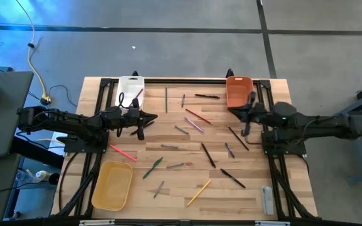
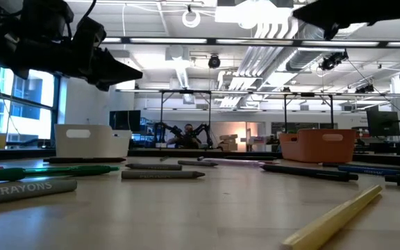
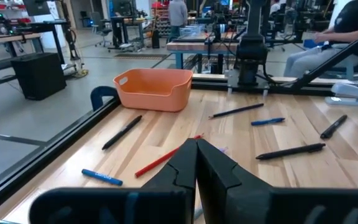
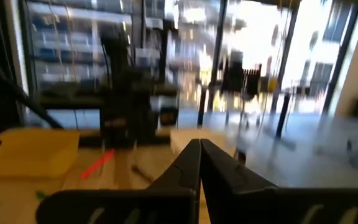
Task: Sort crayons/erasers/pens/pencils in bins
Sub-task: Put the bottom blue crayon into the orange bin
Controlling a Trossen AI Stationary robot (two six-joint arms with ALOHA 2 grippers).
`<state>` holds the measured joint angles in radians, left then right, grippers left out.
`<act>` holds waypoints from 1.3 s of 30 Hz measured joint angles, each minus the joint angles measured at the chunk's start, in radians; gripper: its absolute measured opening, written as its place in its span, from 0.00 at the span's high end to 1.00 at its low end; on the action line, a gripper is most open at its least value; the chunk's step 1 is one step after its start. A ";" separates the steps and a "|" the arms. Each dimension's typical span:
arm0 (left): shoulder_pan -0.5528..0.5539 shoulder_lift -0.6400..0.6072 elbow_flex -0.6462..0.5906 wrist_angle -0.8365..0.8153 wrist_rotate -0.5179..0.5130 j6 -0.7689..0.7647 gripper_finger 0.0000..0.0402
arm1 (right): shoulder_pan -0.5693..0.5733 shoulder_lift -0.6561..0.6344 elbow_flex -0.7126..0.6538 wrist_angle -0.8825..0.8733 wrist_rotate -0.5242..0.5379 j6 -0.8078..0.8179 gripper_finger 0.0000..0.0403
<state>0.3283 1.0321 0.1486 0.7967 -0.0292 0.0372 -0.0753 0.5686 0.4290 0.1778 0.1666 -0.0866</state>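
black left gripper [image 1: 151, 117] pinched closed on nothing, hanging above the wood just in front of the white rectangular plastic bin [image 1: 130, 90] at the far left edge. in the left wrist view its two fingers [image 3: 213, 171] meet with no gap. black right gripper [image 1: 245, 132] also closed and empty, just beside the orange rectangular plastic bin [image 1: 238, 90] at the far right corner; right wrist view shows the tips pressed together.

light wooden slatted table [image 1: 181, 194] carries the loose sticks, all but one out of the bins as far as visible:
- red pencil-like stick [image 1: 198, 116] and pink one [image 1: 193, 124] in the middle
- thin green stick [image 1: 166, 100] near the far edge, thicker green marker [image 1: 153, 167] nearer the front
- pink-red stick [image 1: 123, 152] just beyond the yellow rectangular plastic bin [image 1: 112, 185] at the near left corner
- yellow pencil [image 1: 198, 193] near the front
- black pens [image 1: 207, 154] scattered right of centre
- grey crayon [image 2: 26, 189] labelled crayons, close to the low camera

one reddish item lies inside the white bin, kind unclear. grey stapler sits at the near right corner.
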 joint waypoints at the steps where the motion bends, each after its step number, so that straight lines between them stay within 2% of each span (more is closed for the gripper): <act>1: 0.000 0.000 0.000 0.010 0.000 0.000 1.00 | 0.000 0.036 0.023 -0.034 0.008 0.037 1.00; 12: -0.002 0.000 0.000 0.037 0.000 0.000 1.00 | 0.037 0.336 0.196 -0.417 0.073 0.448 1.00; 23: -0.002 0.000 0.000 0.036 -0.004 0.000 1.00 | 0.203 0.521 0.217 -0.687 0.085 0.999 1.00; 28: -0.002 0.000 0.000 0.026 -0.004 -0.032 1.00 | 0.282 0.589 0.217 -0.715 0.060 1.134 0.99; 31: -0.002 0.000 0.000 0.015 0.016 -0.058 1.00 | 0.310 0.627 0.217 -0.724 0.044 1.216 0.94; 39: -0.002 0.000 0.000 0.015 0.048 -0.053 1.00 | 0.329 0.734 0.218 -0.788 -0.048 1.371 0.74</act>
<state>0.3264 1.0321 0.1486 0.8116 0.0189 -0.0154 0.2539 1.3024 0.6468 -0.6100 0.1187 1.2848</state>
